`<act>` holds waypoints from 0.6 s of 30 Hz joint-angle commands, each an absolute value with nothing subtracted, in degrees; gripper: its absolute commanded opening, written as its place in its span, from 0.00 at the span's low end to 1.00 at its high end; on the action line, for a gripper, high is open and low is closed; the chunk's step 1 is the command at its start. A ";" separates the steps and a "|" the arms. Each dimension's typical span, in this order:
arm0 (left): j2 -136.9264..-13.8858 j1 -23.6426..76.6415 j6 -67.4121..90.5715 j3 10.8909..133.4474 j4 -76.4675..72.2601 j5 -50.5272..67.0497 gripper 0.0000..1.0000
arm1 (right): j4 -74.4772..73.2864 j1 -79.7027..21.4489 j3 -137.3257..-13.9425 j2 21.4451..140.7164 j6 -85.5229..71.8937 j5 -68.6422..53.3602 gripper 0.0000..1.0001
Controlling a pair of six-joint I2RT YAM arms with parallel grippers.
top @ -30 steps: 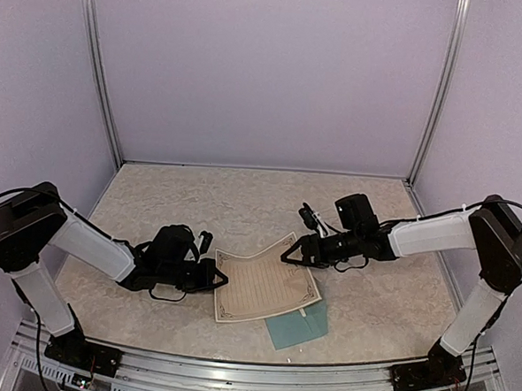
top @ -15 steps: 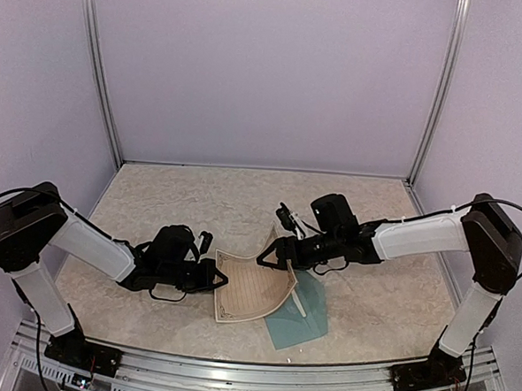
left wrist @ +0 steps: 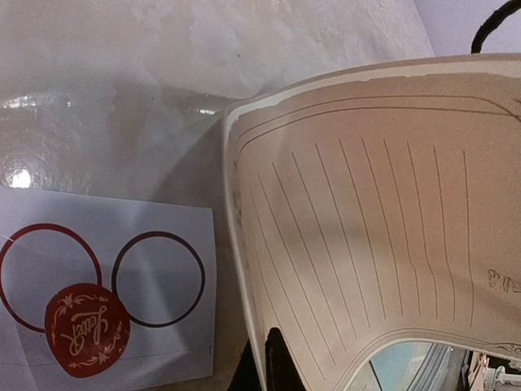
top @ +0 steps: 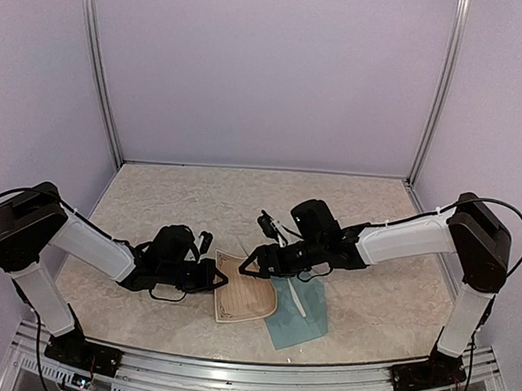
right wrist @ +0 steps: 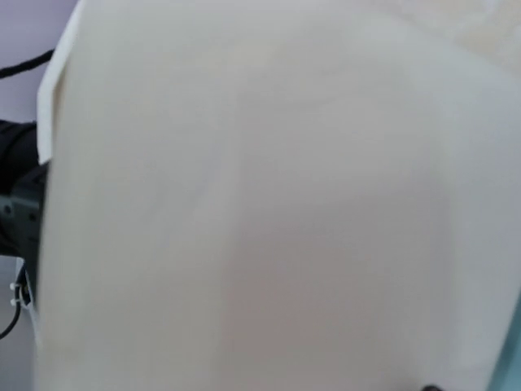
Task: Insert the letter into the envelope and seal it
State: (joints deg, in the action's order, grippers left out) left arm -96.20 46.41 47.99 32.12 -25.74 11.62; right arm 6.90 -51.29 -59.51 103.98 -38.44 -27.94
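Right end effector (top: 250,264) clenched on the letter's (top: 244,299) lifted far edge, sheet curled over, left end effector (top: 220,280) I read as gripping its left edge; envelope (top: 307,318) flat on desk (top: 199,201), partly under the letter.

Matt cream paper letter (top: 241,298) (ruled), glossy marbled table (top: 199,201)

the top view is bright and even, soft light from above gives only weak shadows on the counter (top: 199,201), and the metal posts (top: 101,70) at the sides bend a little from the lens. in the left wrist view the counter shines with a white glare spot at the left edge, and the lined letter (left wrist: 366,220) is quite sharp. the right wrist view is almost filled by this letter, very near, pale and blurred.
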 commanded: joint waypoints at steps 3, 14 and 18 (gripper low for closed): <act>-96.94 46.48 47.81 32.98 -26.90 12.00 0.00 | 8.10 -52.57 -61.63 105.78 -39.21 -28.66 0.81; -96.81 46.43 48.08 32.65 -26.62 11.52 0.00 | 3.00 -52.98 -62.36 100.16 -39.32 -25.09 0.87; -96.94 46.43 48.16 32.70 -26.81 11.65 0.00 | 2.09 -52.98 -62.16 99.88 -40.07 -24.38 0.86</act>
